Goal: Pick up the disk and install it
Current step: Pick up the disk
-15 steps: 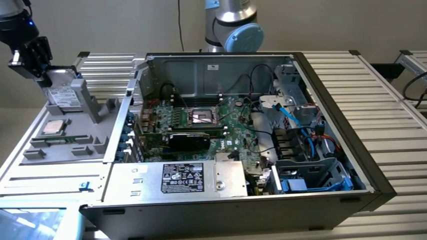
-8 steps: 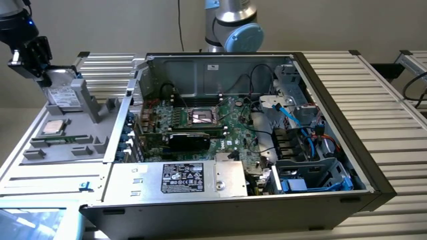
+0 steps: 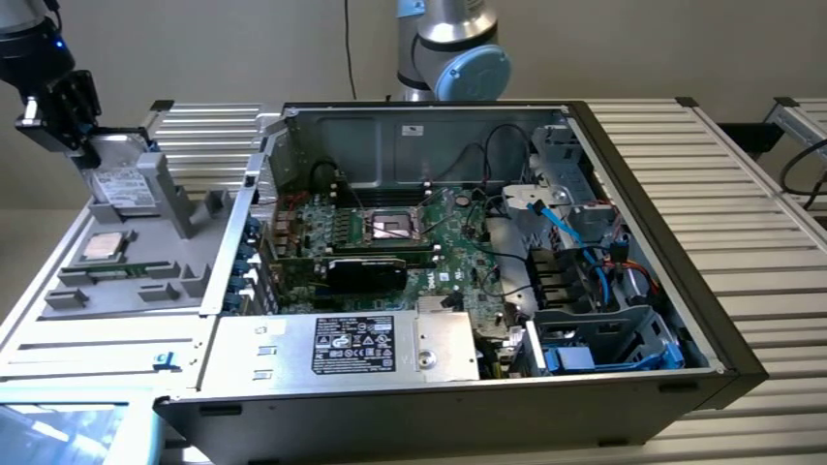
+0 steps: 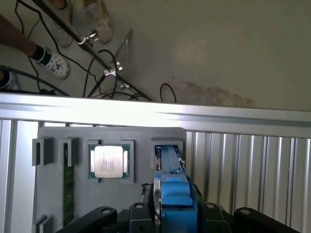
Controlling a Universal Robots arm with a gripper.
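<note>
Gripper (image 4: 174, 213) sits partway closed, fingers clamped on the disk (image 4: 171, 167) by its blue carrier edge. Disk stands on edge in its slot in the grey fixture tray (image 4: 51, 194). Best lift is straight along the slot, no tilt, else it binds.
</note>
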